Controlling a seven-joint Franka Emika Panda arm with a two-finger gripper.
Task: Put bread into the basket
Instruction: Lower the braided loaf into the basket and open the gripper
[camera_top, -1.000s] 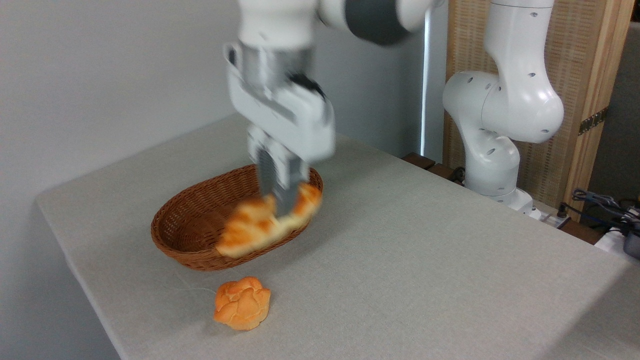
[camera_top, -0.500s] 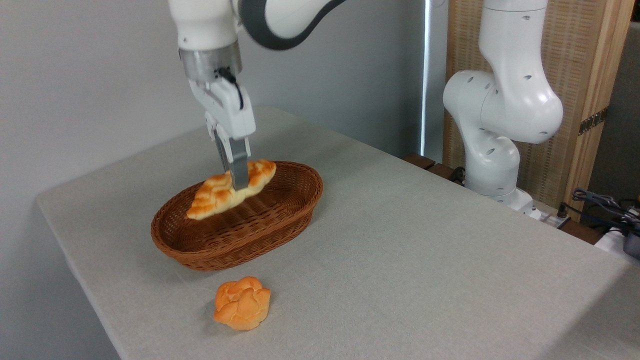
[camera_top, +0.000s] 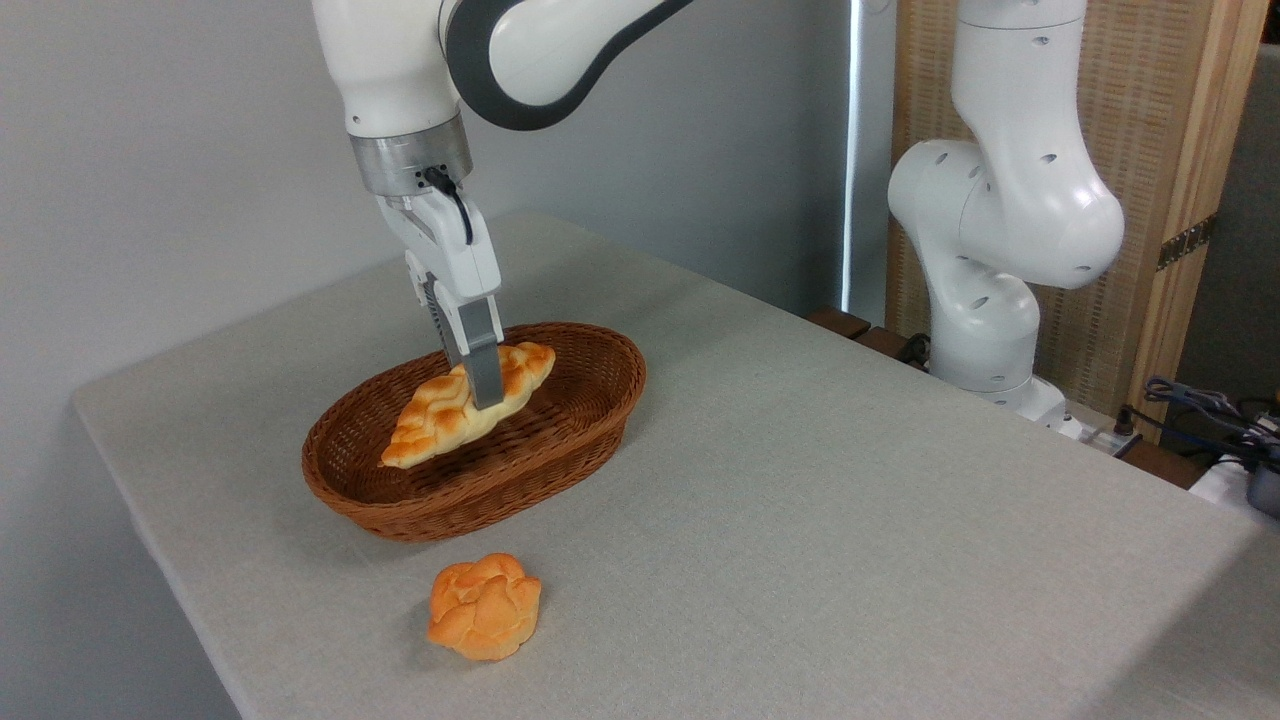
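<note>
Right now the robot's hand (camera_top: 480, 385) points down over the basket (camera_top: 560, 455), its two fingers (camera_top: 484, 365) opening around the bread (camera_top: 440, 415) near the loaf's middle. That braided loaf sits tilted inside the basket's outline, its right end raised near the far rim and its left end dipping toward the woven floor; from where I stand I cannot tell whether that low tip touches the wicker or hangs just above it. One grey finger crosses the front of the loaf, and the other is mostly hidden behind it.

Just in front of the basket, apart from it, a small round knotted bun (camera_top: 485, 607) lies alone on the surface (camera_top: 850, 520), which is covered in pale grey cloth. The white arm (camera_top: 1000, 220) rises from its base at the far right edge, arches out of view and returns from above to the hand. Behind that base stands a light wooden panel (camera_top: 1160, 130), and some dark cables (camera_top: 1210, 410) lie at the far right.
</note>
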